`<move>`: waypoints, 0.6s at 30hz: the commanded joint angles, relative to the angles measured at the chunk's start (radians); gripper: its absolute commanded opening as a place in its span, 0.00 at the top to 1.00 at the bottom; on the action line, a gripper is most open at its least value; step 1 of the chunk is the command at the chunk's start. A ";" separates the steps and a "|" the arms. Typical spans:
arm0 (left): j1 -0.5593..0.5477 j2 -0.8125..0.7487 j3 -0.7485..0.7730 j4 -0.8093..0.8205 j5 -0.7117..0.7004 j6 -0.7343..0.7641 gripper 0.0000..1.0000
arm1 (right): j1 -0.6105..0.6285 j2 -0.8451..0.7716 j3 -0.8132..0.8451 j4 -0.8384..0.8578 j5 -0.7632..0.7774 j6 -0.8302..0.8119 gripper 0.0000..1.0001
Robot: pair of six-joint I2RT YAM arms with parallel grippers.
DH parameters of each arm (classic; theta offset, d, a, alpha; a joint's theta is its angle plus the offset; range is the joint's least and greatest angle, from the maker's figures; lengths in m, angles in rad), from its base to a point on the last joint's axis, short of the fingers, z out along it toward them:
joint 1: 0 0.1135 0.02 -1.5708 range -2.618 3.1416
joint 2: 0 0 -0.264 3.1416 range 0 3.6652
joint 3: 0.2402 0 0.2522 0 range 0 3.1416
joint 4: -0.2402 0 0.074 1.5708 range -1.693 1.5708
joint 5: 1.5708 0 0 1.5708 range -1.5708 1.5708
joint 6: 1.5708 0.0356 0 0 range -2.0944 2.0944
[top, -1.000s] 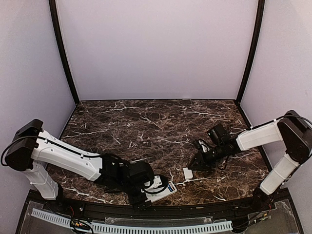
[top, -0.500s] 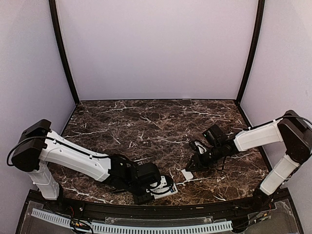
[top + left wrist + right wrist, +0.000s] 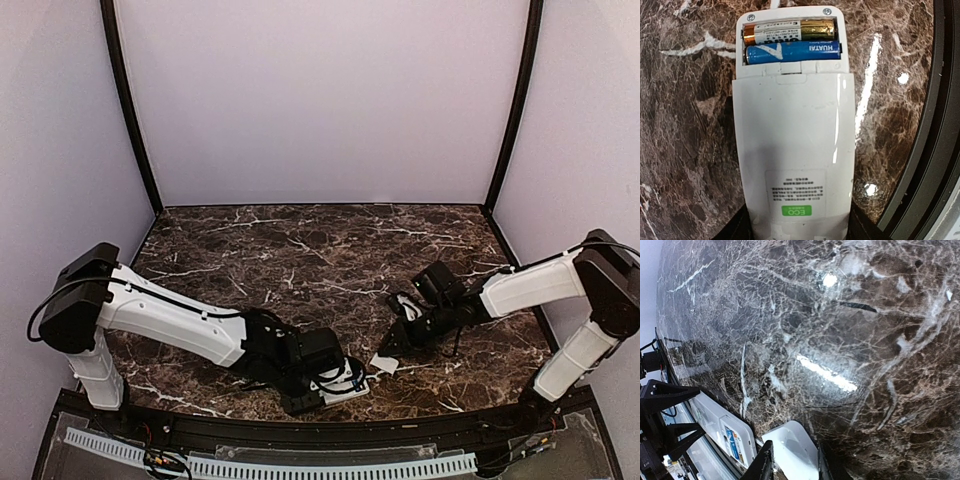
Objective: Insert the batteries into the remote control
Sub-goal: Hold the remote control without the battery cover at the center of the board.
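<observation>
Two slim cylindrical batteries, a blue battery [image 3: 792, 52] below a gold-and-white battery [image 3: 790, 32], lie side by side in the open compartment at the top of the left wrist view. They sit crosswise at one end of the flat white plastic rectangular remote control [image 3: 795, 140]. It rests back-up on the dark brown marble-patterned tabletop [image 3: 685, 125], with a small green label near its lower end. At the bottom edge of that view the left fingers [image 3: 737, 232] press against both long sides of the remote control, gripping it. In the top external view it lies at bottom centre, near the front rim. Just right of it, the right fingers [image 3: 762, 465] are closed on a small thin white plastic cover plate [image 3: 790, 450], near the compartment end. Whether the plate touches the tabletop cannot be told.
</observation>
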 commanded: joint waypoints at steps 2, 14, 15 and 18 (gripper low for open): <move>0.022 0.053 0.088 -0.077 -0.020 -0.036 0.51 | 0.026 -0.024 -0.041 -0.096 0.100 0.065 0.72; -0.001 0.115 0.167 -0.107 0.040 -0.062 0.54 | 0.031 -0.177 -0.145 -0.056 0.113 0.136 0.71; -0.003 0.118 0.175 -0.106 0.038 -0.064 0.55 | 0.030 -0.177 -0.148 -0.039 0.107 0.122 0.71; -0.005 0.118 0.181 -0.111 0.037 -0.080 0.55 | 0.031 -0.167 -0.126 -0.028 0.112 0.059 0.68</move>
